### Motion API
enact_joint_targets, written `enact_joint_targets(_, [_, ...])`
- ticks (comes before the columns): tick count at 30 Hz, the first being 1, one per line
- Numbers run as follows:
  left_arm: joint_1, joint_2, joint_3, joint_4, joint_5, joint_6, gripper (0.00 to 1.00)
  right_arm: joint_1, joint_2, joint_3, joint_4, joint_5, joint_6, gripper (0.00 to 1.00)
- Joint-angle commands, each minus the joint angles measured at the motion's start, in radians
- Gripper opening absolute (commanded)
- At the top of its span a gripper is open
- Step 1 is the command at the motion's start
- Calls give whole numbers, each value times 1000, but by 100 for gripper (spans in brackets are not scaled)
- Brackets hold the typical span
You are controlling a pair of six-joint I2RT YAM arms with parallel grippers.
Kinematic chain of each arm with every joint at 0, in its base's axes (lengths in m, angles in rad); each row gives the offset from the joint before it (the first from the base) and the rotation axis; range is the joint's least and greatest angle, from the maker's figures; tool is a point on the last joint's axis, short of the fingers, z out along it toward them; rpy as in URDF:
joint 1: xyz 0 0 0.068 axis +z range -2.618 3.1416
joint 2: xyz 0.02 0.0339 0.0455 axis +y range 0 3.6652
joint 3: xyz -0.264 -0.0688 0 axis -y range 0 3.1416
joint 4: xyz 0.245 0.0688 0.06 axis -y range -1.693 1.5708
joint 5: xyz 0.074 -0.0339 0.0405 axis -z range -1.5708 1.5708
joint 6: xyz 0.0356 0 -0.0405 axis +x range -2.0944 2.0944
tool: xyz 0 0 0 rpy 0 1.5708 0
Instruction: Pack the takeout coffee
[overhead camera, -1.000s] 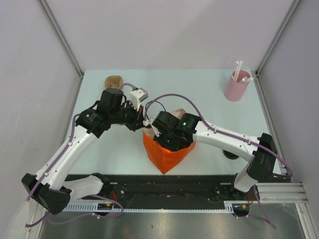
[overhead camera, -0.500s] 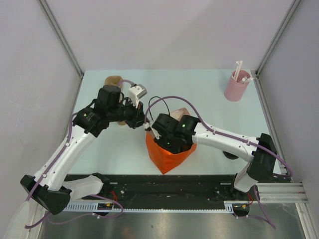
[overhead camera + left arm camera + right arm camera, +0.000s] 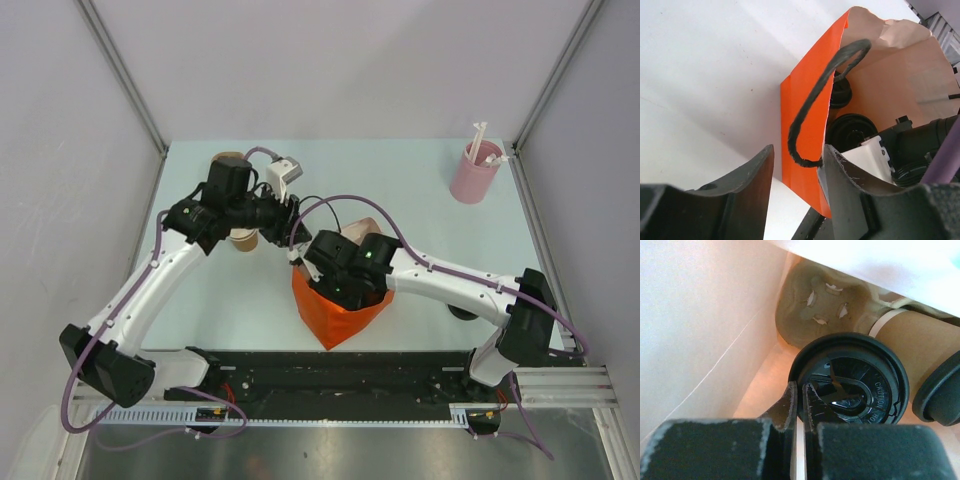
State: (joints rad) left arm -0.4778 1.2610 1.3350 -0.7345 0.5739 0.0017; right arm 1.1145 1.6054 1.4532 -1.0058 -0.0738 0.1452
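Here, the right gripper (image 3: 800,396) is pinching the left rim of a coffee cup (image 3: 855,385), its fingers drawn to a thin slit, and the cup's black lid is filling the centre of the right wrist view. A second coffee cup (image 3: 940,392) is showing its lid at the right edge, just beside the first. A pulp tray (image 3: 815,315) is lying above them, and all are sitting inside the orange bag (image 3: 792,85). The left gripper (image 3: 796,165) is hanging open and empty outside the bag's left wall, framing the black handle (image 3: 810,102) over the pale table (image 3: 715,75). A pink cylinder (image 3: 473,175) is standing upper right in the top view.
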Motion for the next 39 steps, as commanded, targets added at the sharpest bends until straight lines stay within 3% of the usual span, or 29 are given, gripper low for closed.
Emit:
enact_joint_targets(1, [-28,5,-22,38,133,29,50,-4,5,-25,-14,19,-30,0])
enact_joint_targets(9, [-88,-8,-115,38,178,80,50,-16,1,-25,-10,9,-29,0])
enact_joint_targets(12, [-91,-8,-125,37,159,81,30,-19,-2,-25,-10,9,-24,0])
enact_joint_targets(13, [-91,-14,-123,37,161,81,17,-18,-4,-25,-11,9,-19,0])
enact_joint_targets(15, [-93,-21,-119,37,152,81,1,-19,-7,-25,-17,3,-16,0])
enact_joint_targets(24, [-90,-123,-31,30,-138,77,0,-53,-52,-34,-65,-14,102,0])
enact_joint_targets(39, [-90,-117,-5,26,-95,34,1,-16,27,-36,-96,13,99,0])
